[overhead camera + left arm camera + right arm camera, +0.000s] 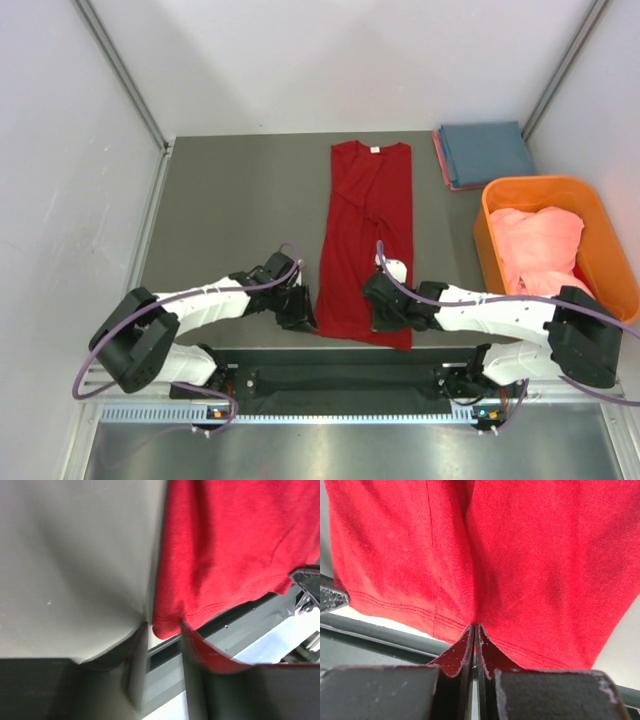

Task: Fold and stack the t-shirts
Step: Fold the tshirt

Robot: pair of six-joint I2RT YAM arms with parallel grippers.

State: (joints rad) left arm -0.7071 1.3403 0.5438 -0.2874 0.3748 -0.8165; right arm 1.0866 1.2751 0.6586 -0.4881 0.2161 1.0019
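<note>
**Both grippers at the near hem of the red t-shirt**

Left gripper (165,630), at the near left corner of the deep red cotton t-shirt (370,230): its fingers stand apart, and the corner of the stitched hem lies between their tips, just over the near edge of the flat grey table (230,220). Right gripper (475,627), further right along the same hem: its fingers are pressed together and pinch the hem edge, with a crease in the cloth running up from their tips. The red t-shirt lies flat in the middle of the table as a long narrow strip, hem toward the arms, collar and small white neck label (376,150) at the far end. To the right stands a rectangular orange plastic tub (484,240) holding a crumpled salmon-pink t-shirt (540,245). Beyond the tub, in the far right corner, a folded blue t-shirt (487,150) rests on a folded pink cloth (440,160), of which only the left edge shows.
</note>
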